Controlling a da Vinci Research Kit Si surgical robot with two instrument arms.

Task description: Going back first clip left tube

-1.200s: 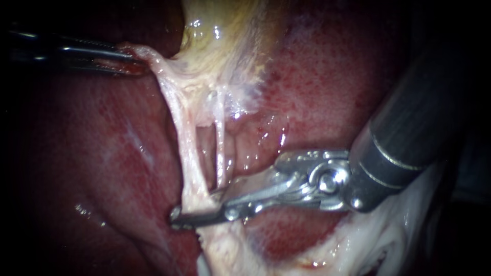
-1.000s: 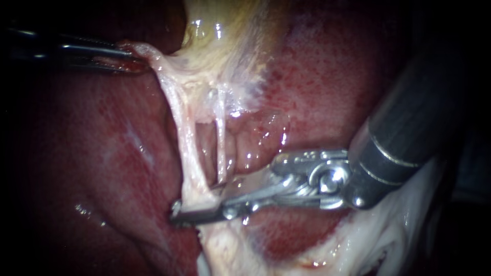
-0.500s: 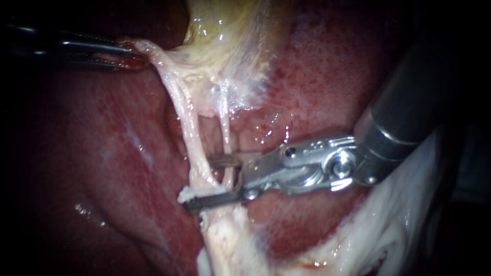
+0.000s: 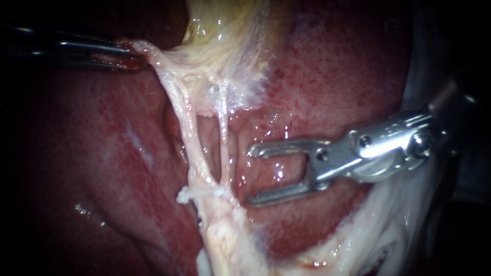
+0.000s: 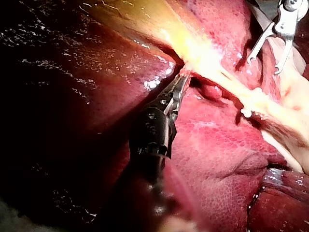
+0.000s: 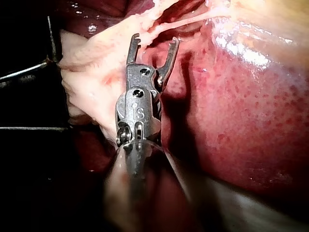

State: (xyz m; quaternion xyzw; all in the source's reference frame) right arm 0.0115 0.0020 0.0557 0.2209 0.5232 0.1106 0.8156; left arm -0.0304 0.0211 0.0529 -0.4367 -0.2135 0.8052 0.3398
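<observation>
Two pale tubes run down from the yellowish gallbladder: a thicker left tube and a thin right tube. A small white clip lies across the left tube's lower end, also seen as the clip in the left wrist view. My right instrument stands to the right of both tubes, jaws open and empty; the right wrist view shows the same open jaws of my right instrument short of the pale tissue. My left instrument is shut on a pale strand of gallbladder tissue, holding it stretched to the left.
Red liver surrounds the tubes on both sides. Whitish fatty tissue lies under my right instrument's shaft, and pale tissue continues below the clip. In the left wrist view my right instrument shows far ahead, beyond the stretched tissue.
My right instrument's jaws opened and drew back to the right, off the left tube. The white clip stays on the tube's lower end. My left instrument has held still.
</observation>
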